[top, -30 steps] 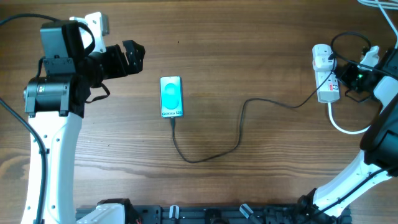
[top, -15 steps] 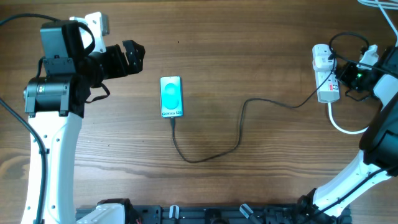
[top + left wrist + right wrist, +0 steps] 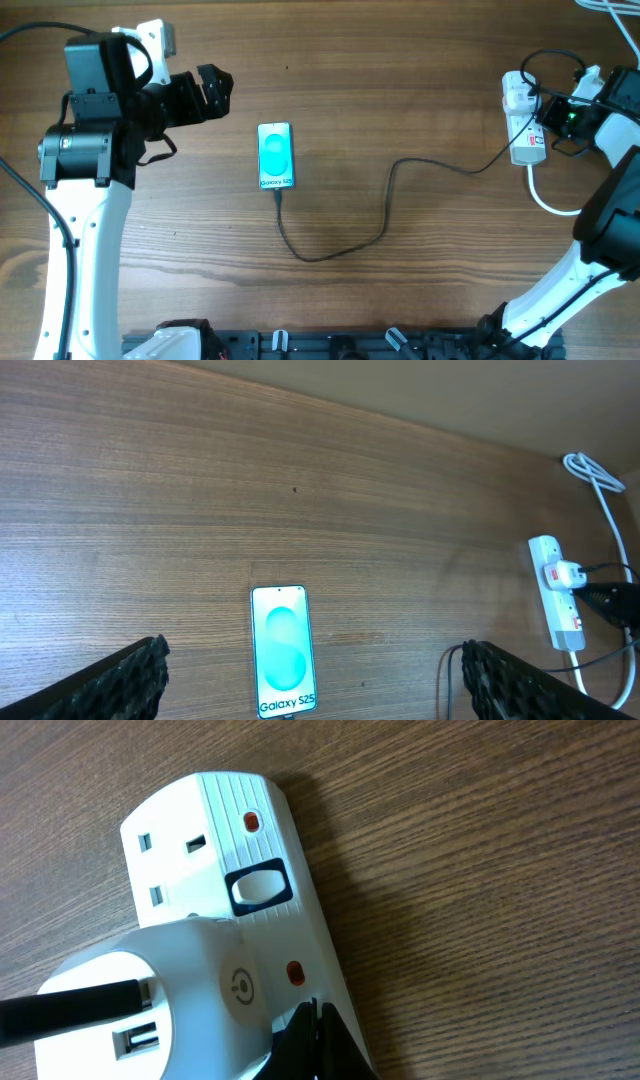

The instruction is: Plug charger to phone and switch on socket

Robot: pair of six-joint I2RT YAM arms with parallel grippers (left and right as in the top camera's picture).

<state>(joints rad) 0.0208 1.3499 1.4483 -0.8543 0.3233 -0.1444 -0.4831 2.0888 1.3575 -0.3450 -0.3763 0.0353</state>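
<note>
Pointing 2 fingers pinched together, right pincer (image 3: 312,1042) meets the small elongated white plastic power strip (image 3: 215,830), likely to tip a switch hidden beneath. Left pincer (image 3: 213,92) spread wide, idle. Ahead of it: flat cyan-screened smartphone (image 3: 275,155), thin black charger cable (image 3: 385,205) apparently plugged in.

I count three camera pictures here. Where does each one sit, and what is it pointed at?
Overhead: fixed above the table, looking straight down on the phone, charger, socket, left gripper and right gripper.
Left wrist: on the left arm, looking slantwise across the table at the phone and the far socket; its two fingers frame the bottom corners.
Right wrist: close above the socket; its fingertips show at the bottom edge.
Shared: all three see the socket; overhead and left wrist both see the phone.
</note>
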